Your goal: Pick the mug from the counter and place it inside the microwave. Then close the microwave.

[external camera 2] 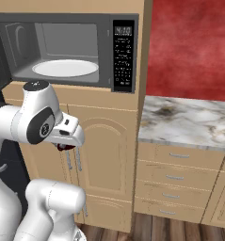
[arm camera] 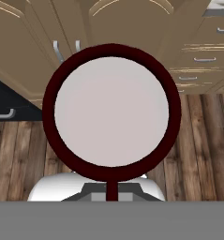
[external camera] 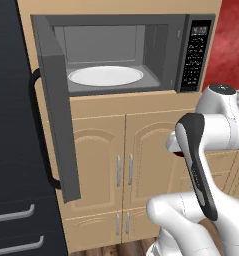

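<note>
One open microwave (external camera: pixel 121 50) in left base view, door (external camera: pixel 58 115) swung left, white plate (external camera: pixel 105 75) bare inside; mug hidden behind arm

Right base view: maroon mug (external camera 2: pixel 63 147) under gripper (external camera 2: pixel 67 141), below microwave, well left of marble counter (external camera 2: pixel 189 120)

Hand view: mug rim (arm camera: pixel 111 111) seen from above over wooden floor (arm camera: pixel 197 140), apparently held; jaws hidden, cannot tell

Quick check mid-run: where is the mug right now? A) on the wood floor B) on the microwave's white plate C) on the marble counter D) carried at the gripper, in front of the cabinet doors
D: the mug hangs at the gripper, above the floor and below the open microwave.
</note>
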